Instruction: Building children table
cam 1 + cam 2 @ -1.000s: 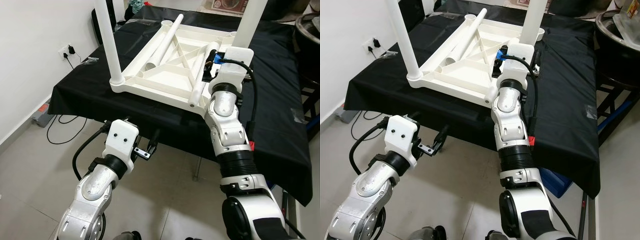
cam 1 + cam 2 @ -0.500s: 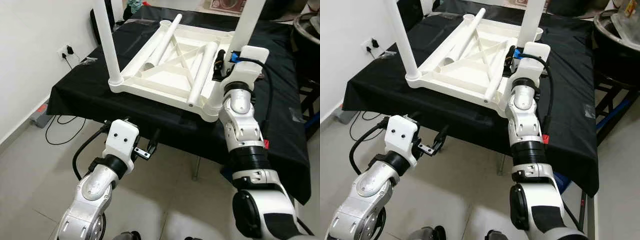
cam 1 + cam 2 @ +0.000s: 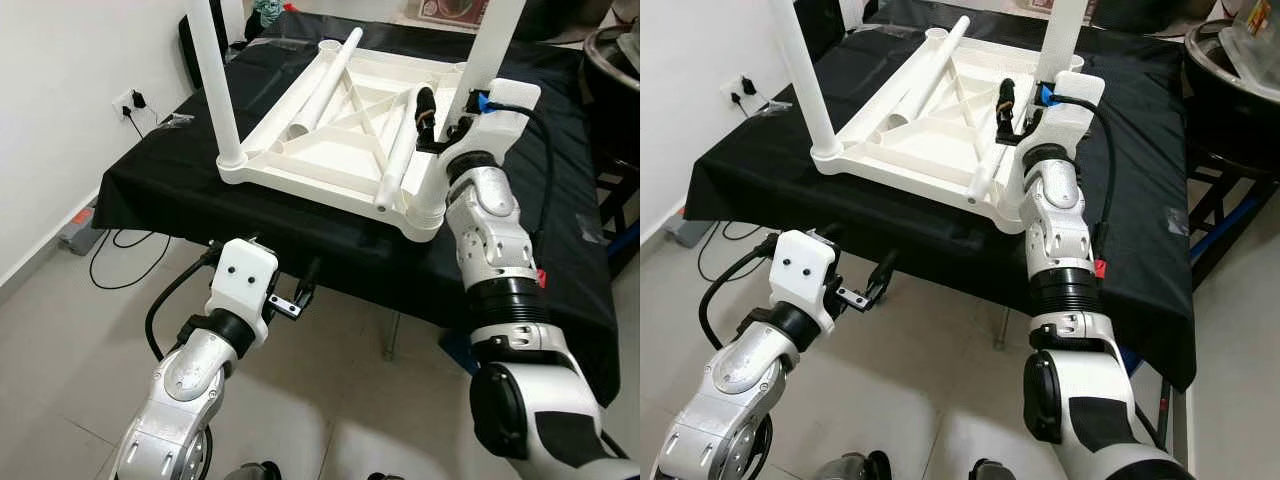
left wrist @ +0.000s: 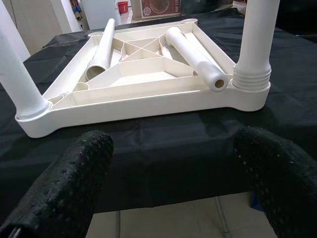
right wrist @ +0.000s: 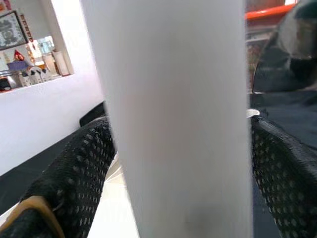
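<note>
Building partway done: upturned tabletop point(image 3: 330, 140) lies on our black worktop point(image 3: 160, 195), two legs stand fitted, two loose legs point(image 3: 405, 140) rest across it. Right pincer point(image 3: 440, 108) straddles the near upright leg point(image 5: 173, 124), fingers either side, contact unclear. Left pincer point(image 4: 168, 198) hangs wide, empty, below the worktop edge. Leg tops cut off.

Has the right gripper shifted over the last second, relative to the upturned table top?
Yes. The right gripper has moved slightly to the right, turning at the upright leg.
</note>
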`<state>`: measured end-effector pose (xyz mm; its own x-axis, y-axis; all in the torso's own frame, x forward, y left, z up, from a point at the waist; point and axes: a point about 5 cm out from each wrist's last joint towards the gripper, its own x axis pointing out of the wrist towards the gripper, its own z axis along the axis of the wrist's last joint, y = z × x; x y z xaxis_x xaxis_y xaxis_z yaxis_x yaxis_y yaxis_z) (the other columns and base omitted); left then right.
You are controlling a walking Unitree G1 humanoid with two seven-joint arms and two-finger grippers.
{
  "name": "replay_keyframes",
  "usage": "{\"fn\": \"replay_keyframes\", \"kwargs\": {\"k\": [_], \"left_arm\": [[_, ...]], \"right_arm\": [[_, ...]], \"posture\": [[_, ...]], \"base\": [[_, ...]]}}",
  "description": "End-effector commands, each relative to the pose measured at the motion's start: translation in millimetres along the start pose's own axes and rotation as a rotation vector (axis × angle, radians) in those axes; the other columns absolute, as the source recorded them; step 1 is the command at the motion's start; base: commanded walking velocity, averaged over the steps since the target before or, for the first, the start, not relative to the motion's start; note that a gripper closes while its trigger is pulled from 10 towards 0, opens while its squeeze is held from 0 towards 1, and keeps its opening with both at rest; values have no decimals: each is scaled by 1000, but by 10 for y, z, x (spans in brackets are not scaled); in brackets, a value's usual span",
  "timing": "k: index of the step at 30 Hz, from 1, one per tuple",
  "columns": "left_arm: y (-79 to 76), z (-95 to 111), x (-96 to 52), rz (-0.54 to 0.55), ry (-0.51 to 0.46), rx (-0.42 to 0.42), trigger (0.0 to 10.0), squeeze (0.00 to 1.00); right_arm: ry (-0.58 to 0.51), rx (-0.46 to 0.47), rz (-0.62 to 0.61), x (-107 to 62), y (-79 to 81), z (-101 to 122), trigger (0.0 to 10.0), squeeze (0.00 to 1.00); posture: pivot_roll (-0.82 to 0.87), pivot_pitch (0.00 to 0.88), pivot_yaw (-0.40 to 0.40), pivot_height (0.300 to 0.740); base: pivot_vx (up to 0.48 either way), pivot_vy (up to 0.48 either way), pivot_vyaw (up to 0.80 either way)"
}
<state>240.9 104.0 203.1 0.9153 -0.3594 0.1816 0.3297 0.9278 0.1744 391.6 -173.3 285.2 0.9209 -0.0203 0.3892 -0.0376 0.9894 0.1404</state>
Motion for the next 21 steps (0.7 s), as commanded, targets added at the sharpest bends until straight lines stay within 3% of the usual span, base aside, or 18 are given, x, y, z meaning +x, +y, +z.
{"fn": "replay_keyframes", "kwargs": {"k": [1, 4, 7, 11, 14, 21], "left_arm": [[-8, 1, -22, 6, -1, 2, 10000, 0], [-8, 0, -22, 5, -1, 3, 10000, 0], [-9, 2, -19, 6, -2, 4, 10000, 0], [-9, 3, -19, 6, -3, 4, 10000, 0], [-14, 7, -15, 4, -5, 5, 10000, 0], [-21, 14, -12, 0, -8, 4, 10000, 0]], "right_arm": [[-30, 21, 25, 28, 13, 62, 10000, 0], [-36, 30, 46, 29, 19, 68, 10000, 0], [-54, 41, 162, 41, 55, 97, 10000, 0], [-55, 44, 181, 44, 58, 99, 10000, 0], [-49, 15, 288, 60, 59, 99, 10000, 0], [-32, 2, 327, 96, 43, 88, 10000, 0]], "posture": [[121, 193, -35, 740], [120, 192, -32, 740], [121, 188, -35, 740], [121, 188, -35, 740], [123, 182, -35, 740], [125, 184, -41, 740]], "base": [[0, 0, 0], [0, 0, 0], [0, 0, 0], [0, 0, 0], [0, 0, 0], [0, 0, 0]]}}
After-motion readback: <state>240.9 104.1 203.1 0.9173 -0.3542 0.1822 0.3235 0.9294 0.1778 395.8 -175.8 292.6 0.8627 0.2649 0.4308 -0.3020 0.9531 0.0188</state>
